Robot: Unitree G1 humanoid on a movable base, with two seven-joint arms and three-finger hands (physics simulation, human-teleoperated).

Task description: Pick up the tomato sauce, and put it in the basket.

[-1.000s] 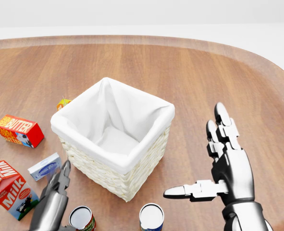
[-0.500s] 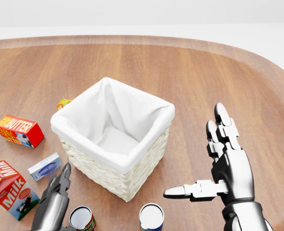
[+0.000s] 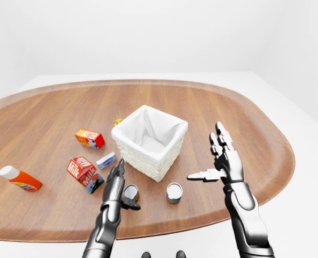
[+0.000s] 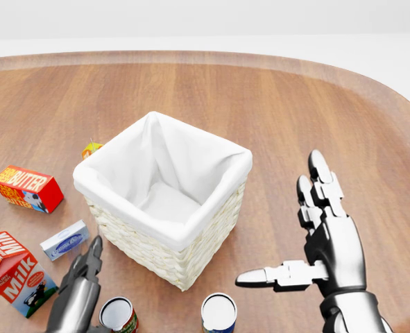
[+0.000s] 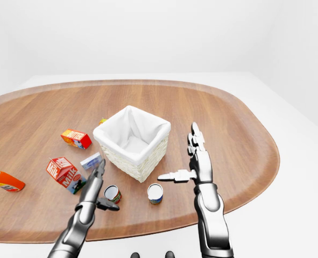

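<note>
The tomato sauce can [image 3: 131, 193] stands on the wooden table [image 3: 51, 113], just below the white-lined basket [image 3: 149, 141] in the left-eye view. The left hand [image 3: 116, 185] rests beside it, open, gripping nothing. The right hand [image 3: 221, 160] hovers right of the basket, fully open and empty.

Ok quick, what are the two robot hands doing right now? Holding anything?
Left robot hand: open, holding nothing, right beside a red can.
Right robot hand: open, fingers spread, holding nothing.
</note>
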